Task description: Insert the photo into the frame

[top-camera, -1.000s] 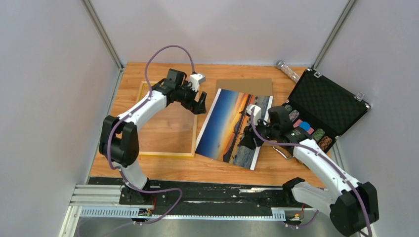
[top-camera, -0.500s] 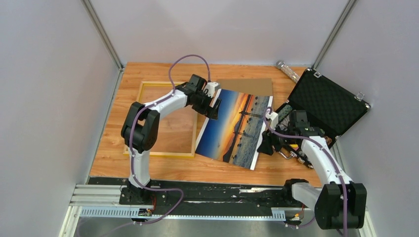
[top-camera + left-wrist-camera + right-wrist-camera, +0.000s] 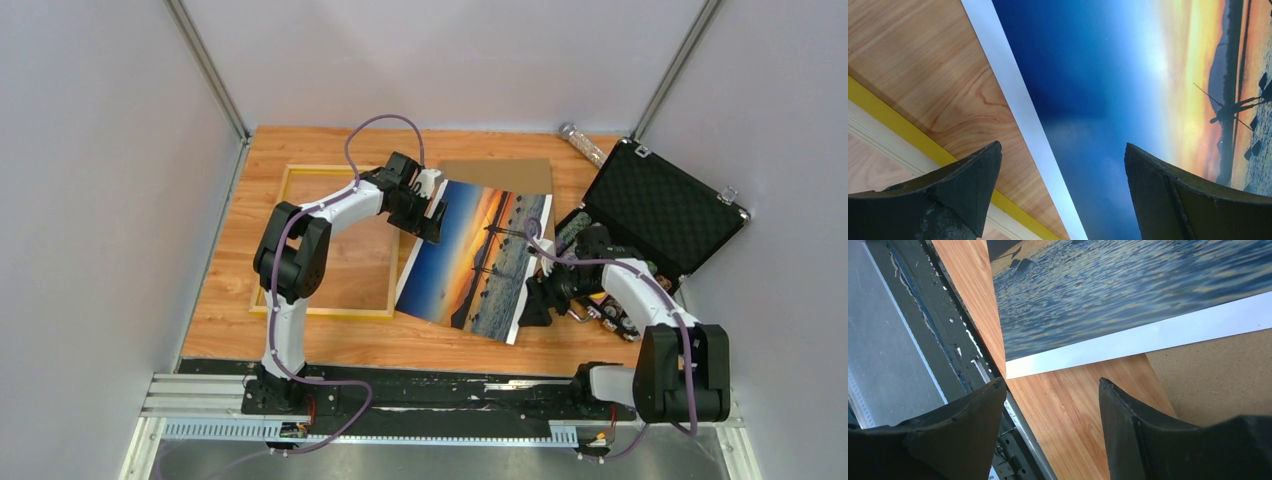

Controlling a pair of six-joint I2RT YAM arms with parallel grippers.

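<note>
The photo [image 3: 475, 260], a sunset print with a white edge, lies at an angle in the middle of the table, and its near left corner is close to the frame's right rail. The yellow frame [image 3: 320, 312] lies flat to its left. My left gripper [image 3: 432, 222] hovers open over the photo's far left corner. In the left wrist view its fingers [image 3: 968, 175] straddle the white edge of the photo [image 3: 1128, 75], with the frame's rail [image 3: 908, 135] beside them. My right gripper [image 3: 530, 305] is open and empty by the near right corner of the photo [image 3: 1128, 290].
A brown backing board [image 3: 495, 172] sticks out from under the photo's far end. An open black case [image 3: 660, 215] holding chips stands at the right, close to my right arm. A clear tube [image 3: 582, 143] lies at the back. The table's near edge rail [image 3: 948, 355] is just below the right gripper.
My left arm came down and a little right at the photo's far left corner. My right gripper came off the photo's right edge, moved toward its near right corner and opened wider.
</note>
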